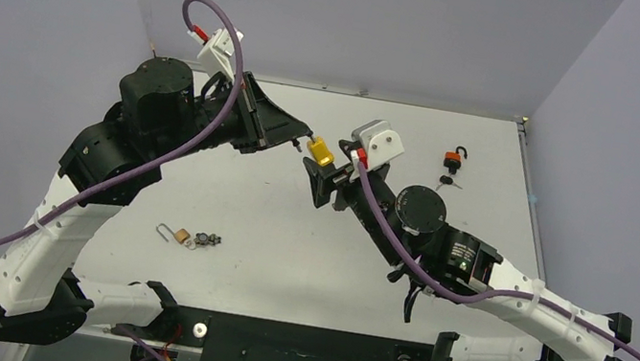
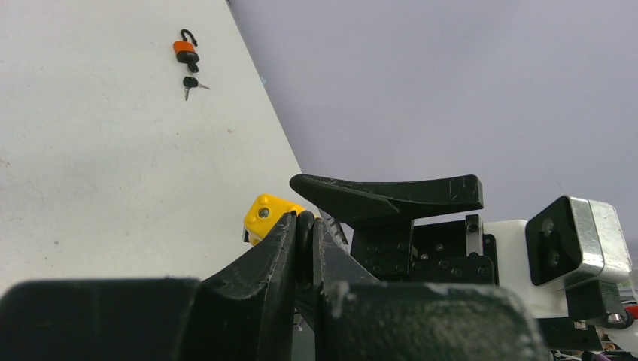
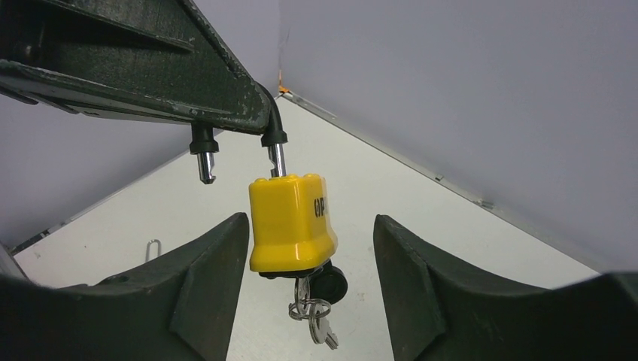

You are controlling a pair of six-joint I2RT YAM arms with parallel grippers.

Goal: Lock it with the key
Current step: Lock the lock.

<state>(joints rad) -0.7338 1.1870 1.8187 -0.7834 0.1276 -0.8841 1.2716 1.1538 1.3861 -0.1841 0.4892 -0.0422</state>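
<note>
**Yellow padlock held up by its shackle, open, key in the base**

- Surface (image 1: pixel 284 262): pale and flat, filling the middle of the top view.
- Left hand (image 2: pixel 305 226): pinched narrow on the bend of the shackle, so the lock hangs clear of the surface, just above centre of the top view.
- Right hand (image 3: pixel 310 222): fingers stand apart, one on each side of the lock body. A gap shows on both sides and nothing is gripped.
- Yellow padlock (image 3: pixel 292 226): centre of the right wrist view, hanging body-down. It looks like a hard plastic shell over metal, so probably stiff, dense for its size and smooth on the flanks. It dangles from one leg and is free to swing. Best hold is likely the two broad flat faces, squarely, so the body can be pushed up onto the shackle.
- Orange padlock (image 1: pixel 455 156): lies upper right of the top view with a key just beside it, well apart from the work.
- Brass padlock (image 1: pixel 181 236): lower left of the top view.
- Shackle (image 3: pixel 277 154): one leg is seated in the body. The free leg (image 3: pixel 205 162) is out and turned aside, so the lock is not shut.
- Key (image 3: pixel 323 284): black head seated under the body, with a ring (image 3: pixel 314 310) and a second key dangling. It is small, and a poor grip could twist it.
</note>
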